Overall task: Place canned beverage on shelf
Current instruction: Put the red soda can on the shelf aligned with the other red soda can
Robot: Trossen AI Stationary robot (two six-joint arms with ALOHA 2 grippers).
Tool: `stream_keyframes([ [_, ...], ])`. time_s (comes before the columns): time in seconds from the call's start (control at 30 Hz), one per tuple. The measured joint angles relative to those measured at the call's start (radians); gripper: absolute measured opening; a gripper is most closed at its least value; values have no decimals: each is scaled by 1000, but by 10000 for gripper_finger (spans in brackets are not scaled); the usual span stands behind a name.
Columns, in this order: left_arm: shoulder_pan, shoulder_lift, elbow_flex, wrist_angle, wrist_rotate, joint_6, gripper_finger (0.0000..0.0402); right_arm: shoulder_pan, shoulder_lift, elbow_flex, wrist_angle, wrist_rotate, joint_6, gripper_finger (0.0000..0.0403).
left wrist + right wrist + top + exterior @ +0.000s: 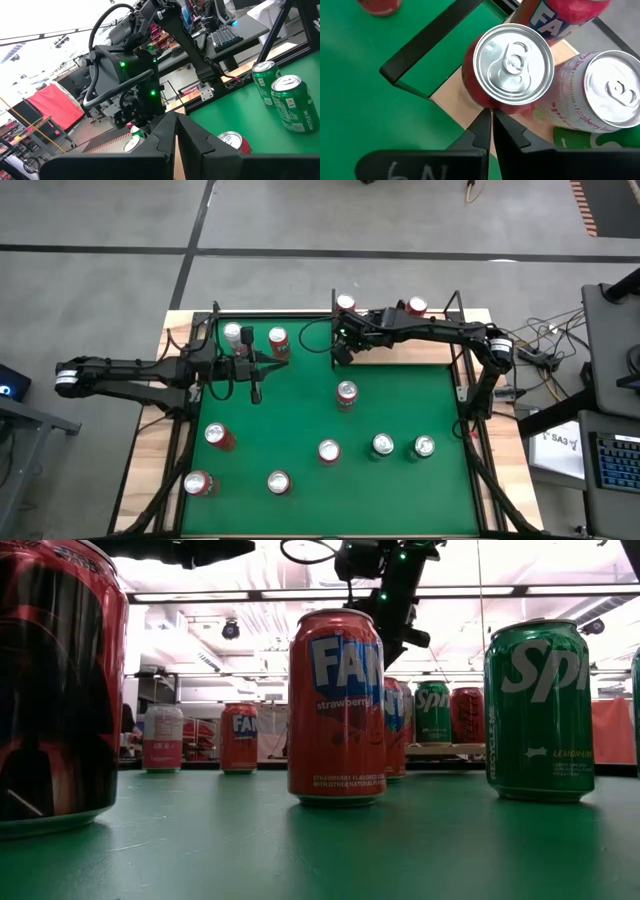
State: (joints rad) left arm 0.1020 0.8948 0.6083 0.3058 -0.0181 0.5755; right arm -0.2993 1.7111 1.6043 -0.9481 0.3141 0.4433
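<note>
The shelf [440, 352] is a pale wooden board with black rods at the table's far right. It shows in the right wrist view as shelf [454, 95]. A red can [512, 65] stands upright at a corner of it, beside a pink-and-white can [600, 95]. My right gripper [490, 120] is shut, slants down over that corner [342, 354], and its tips are by the red can's lower side. My left gripper [175, 135] is shut and empty, level above the table's far left part [262, 364]. My right gripper's shut fingertips [484, 119] stand right at the red can's lower side wall [476, 100], coming from above at a slant. Whether they touch it I cannot tell. The can stands upright on the shelf board.
Several more cans stand on the green tabletop [300, 415]: one in the middle [347, 394], three nearer [383, 445], others near left [199, 484] and far left [278, 340]. More cans stand on the shelf [417, 306]. Black frame rods [432, 42] edge the shelf.
</note>
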Motion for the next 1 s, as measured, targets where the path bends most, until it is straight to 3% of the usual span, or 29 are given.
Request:
stream_keyframes([
  [1.0, 0, 0, 0, 0, 0, 0, 0, -42, 2, 0, 104, -2, -44, 9],
])
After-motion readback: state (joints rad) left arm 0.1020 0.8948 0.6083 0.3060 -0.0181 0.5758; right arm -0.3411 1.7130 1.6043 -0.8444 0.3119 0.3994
